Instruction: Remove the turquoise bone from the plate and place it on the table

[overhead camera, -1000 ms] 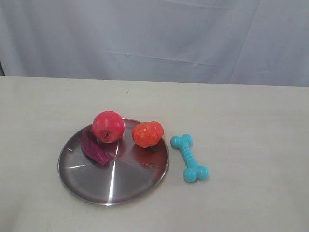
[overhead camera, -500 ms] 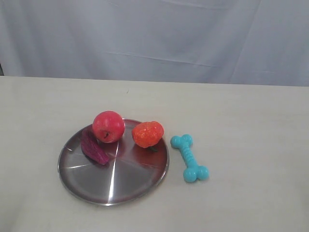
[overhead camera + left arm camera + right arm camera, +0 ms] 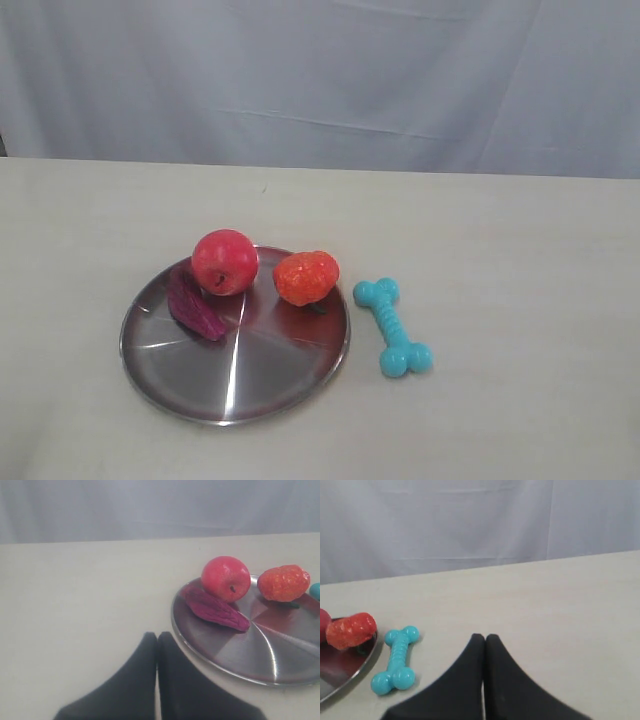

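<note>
Cream matte tabletop (image 3: pixel 520 230) with a white cloth (image 3: pixel 320 80) hung behind. The round silver plate (image 3: pixel 250 375) sits left of centre in the exterior view. The left claw (image 3: pixel 157 638) has its fingers pressed together with nothing between them, over bare tabletop just beside the plate rim. The right claw (image 3: pixel 484 638) is likewise clenched and empty. The turquoise bone (image 3: pixel 392 327) is off the plate, lying flat on the tabletop just right of the rim without touching it. On the plate: red apple (image 3: pixel 225 262) at the far edge, orange-red fruit (image 3: pixel 306 277) beside it, dark purple piece (image 3: pixel 195 305) just beside the apple.
</note>
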